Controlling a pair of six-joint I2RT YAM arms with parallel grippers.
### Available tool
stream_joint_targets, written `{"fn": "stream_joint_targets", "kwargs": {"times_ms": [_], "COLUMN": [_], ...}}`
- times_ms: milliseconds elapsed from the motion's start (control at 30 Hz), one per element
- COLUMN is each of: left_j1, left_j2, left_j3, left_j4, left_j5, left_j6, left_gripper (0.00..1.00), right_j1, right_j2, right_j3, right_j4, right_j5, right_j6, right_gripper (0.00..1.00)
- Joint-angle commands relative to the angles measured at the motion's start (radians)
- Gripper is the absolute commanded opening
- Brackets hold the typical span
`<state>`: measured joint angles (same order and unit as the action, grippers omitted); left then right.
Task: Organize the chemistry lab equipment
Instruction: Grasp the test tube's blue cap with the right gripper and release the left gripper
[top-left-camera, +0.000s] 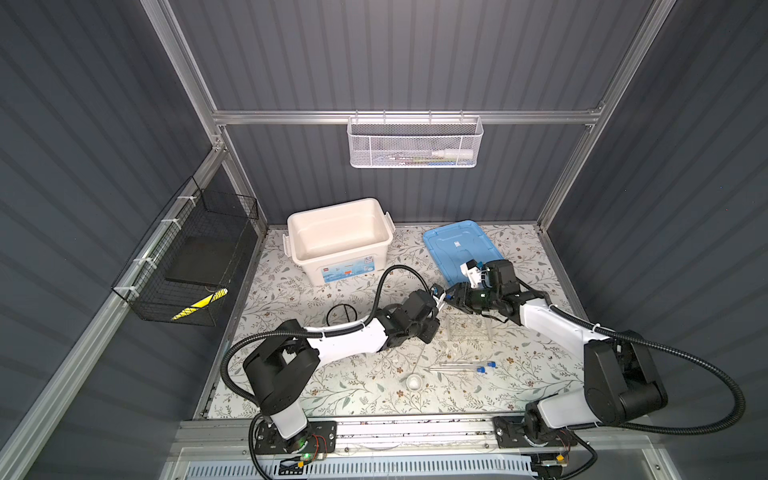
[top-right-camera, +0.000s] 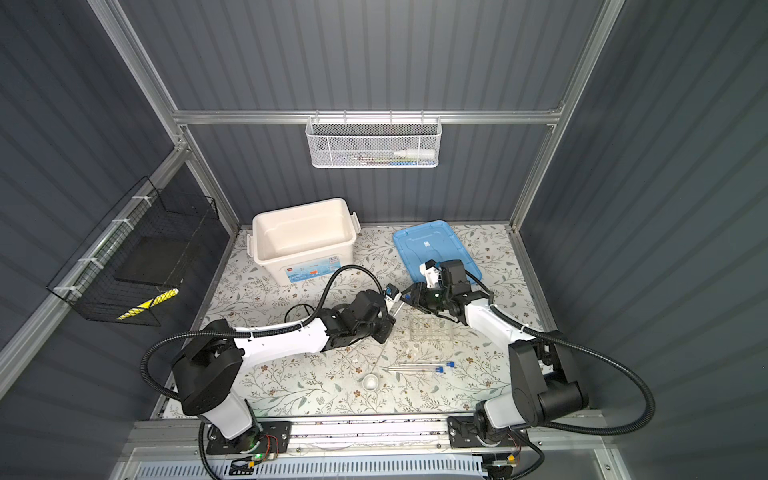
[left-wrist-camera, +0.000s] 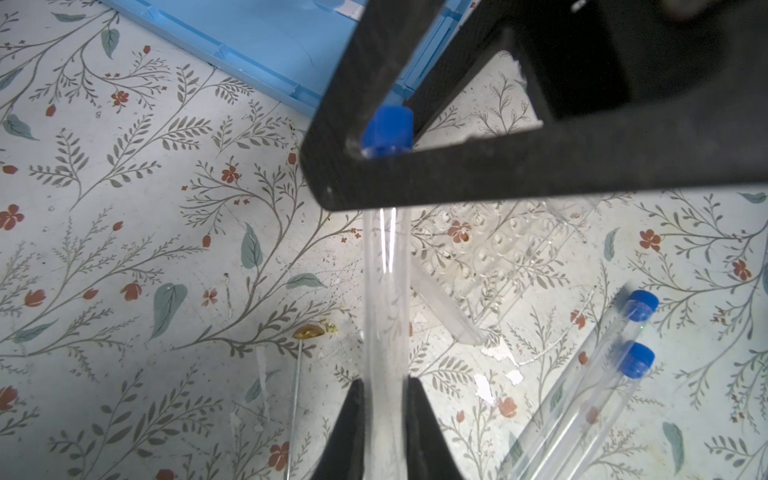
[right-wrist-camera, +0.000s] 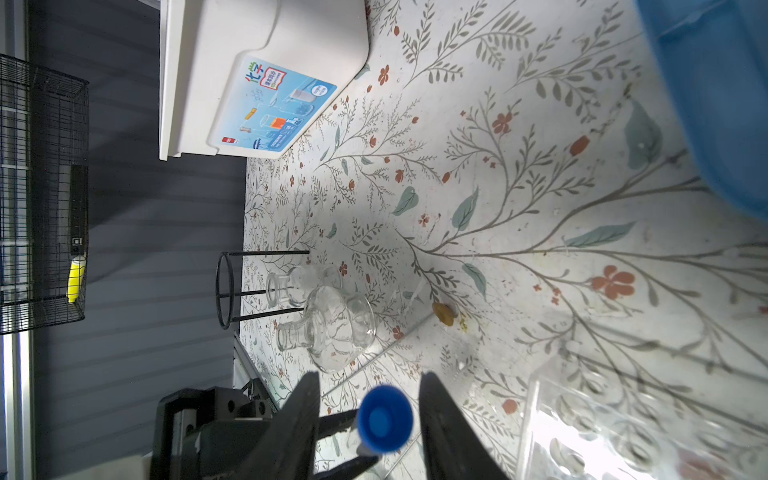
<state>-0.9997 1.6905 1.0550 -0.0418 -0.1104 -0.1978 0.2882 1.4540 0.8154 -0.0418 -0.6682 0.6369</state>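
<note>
Left wrist view — a test tube (left-wrist-camera: 384, 291) is clamped in the left gripper (left-wrist-camera: 385, 380), its cap (right-wrist-camera: 385, 417) flanked by the parted right gripper (right-wrist-camera: 370, 378).

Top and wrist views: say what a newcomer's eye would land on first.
At the centre, the left gripper clamps a clear tube while the right gripper holds its open jaws either side of the blue cap. Behind them the white box stands open, its blue lid lying flat to its right. Two more capped tubes lie in front of the rack.
</note>
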Motion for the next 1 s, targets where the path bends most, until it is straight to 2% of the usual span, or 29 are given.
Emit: {"fn": "stream_joint_targets", "kwargs": {"times_ms": [0,400,733,867,967], "left_j1": [0.001,0.001,-0.001,-0.001,-0.001], "left_j2": [-0.025,-0.022,-0.023,-0.025,-0.031], "left_j3": [0.0,-0.005,-0.01,-0.007,-0.01], "left_j4": [0.011,0.022,0.029,0.021,0.013], "left_j5": [0.011,0.011,0.023,0.021,0.018], "left_j6": [0.018,0.018,0.012,0.011,0.011], "left_gripper": [0.15,0.15,0.16,0.2,0.29], "right_j1": [0.006,0.008,0.008,0.008,0.008], "right_j2": [0.011,0.014,-0.015,-0.036,-0.054], "right_j3": [0.024,0.019,0.011,0.008,0.005], "right_j4": [0.013,0.011,-0.001,-0.008,-0.01], "right_j5": [-0.023,-0.032,-0.003,0.019,0.039], "right_j6": [0.001,0.0,0.001,0.004,0.007], "right_gripper": [0.41,0.25,0.19,0.17,0.17]}}
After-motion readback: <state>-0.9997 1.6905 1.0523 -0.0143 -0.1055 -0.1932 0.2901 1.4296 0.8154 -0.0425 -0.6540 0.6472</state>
